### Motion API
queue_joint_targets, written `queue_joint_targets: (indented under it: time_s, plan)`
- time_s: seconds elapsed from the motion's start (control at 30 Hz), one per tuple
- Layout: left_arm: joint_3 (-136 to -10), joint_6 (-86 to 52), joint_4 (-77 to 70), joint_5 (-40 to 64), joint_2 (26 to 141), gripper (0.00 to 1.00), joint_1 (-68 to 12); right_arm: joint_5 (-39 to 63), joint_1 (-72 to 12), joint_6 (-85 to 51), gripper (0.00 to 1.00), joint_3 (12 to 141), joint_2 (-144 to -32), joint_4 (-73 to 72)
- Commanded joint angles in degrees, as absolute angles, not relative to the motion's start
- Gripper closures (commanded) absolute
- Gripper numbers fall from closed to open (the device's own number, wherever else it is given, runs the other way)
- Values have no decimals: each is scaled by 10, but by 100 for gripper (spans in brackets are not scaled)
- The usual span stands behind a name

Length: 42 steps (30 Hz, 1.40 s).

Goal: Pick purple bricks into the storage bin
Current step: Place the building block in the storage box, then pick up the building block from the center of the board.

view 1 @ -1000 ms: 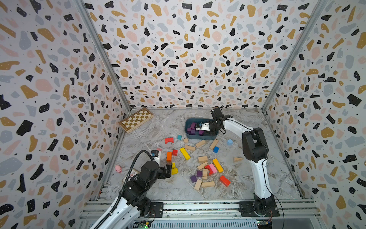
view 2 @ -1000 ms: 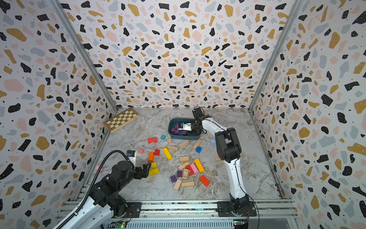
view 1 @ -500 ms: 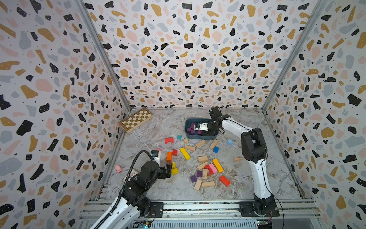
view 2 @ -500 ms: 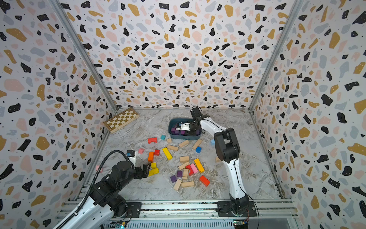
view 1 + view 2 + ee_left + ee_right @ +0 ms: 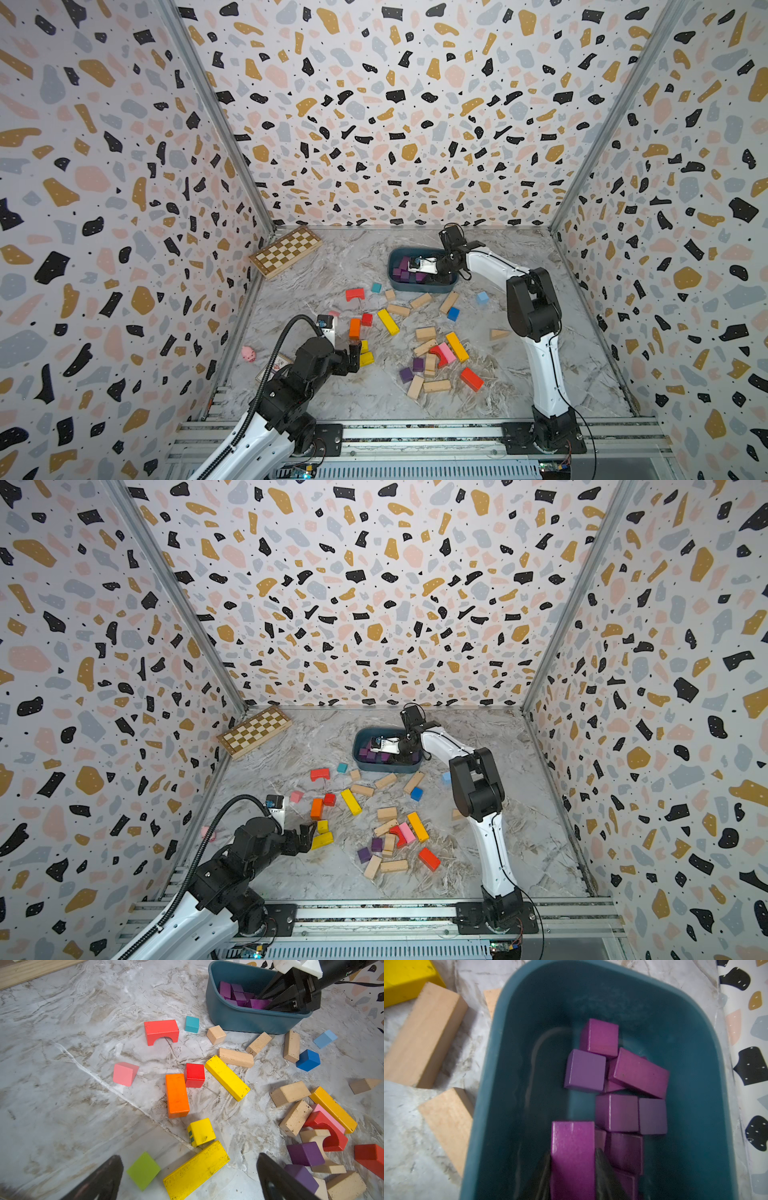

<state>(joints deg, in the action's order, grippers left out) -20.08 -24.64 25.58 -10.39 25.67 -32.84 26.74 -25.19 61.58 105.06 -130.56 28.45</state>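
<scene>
Since the earlier frames, the right arm has been carried a little further across the storage bin, while the left arm and the scattered blocks are seen unchanged. At far left a chessboard is propped by the wall and is not involved. Next, the left gripper is held spread wide and empty above the surface, close to a few yellow blocks. Further right, two loose purple bricks are left on the surface at the edge of a mixed pile, where they lie against plain wooden blocks. Beyond them the storage bin stands toward the back, with a heap of purple bricks already gathered inside. The right gripper is lowered over that heap and is clamped on one more purple bar, which is gripped on both flanks. Whether that bar is resting on the bricks below cannot be told. From the shift, it is judged that this delivery is all but done and only the release is outstanding. After that, the two loose bricks would remain to be collected, and they are judged nearer to the idle left arm.
</scene>
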Motion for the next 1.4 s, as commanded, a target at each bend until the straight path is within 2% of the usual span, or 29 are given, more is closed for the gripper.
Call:
queue_joint_targets:
  time_s: [0.0,0.23,0.63,0.9,1.1,1.37]
  plan:
    - [-201,-239,235,-103,254,1,-330,261,-249,601,63,1044,-1268,287]
    - [-201,-239,234,-103,255,1,-330,269,-243,581,46,1031,-1241,259]
    - [-201,-238,234,-103,257,1,-330,261,-243,578,40,1034,-1219,251]
    - [-201,-238,233,-102,256,1,-330,265,-243,574,40,1012,-1188,243]
    - [-201,-238,234,-103,257,1,-330,264,-248,561,45,1019,-1182,266]
    - [-202,-238,233,-102,258,1,-330,237,-311,527,46,864,-1056,216]
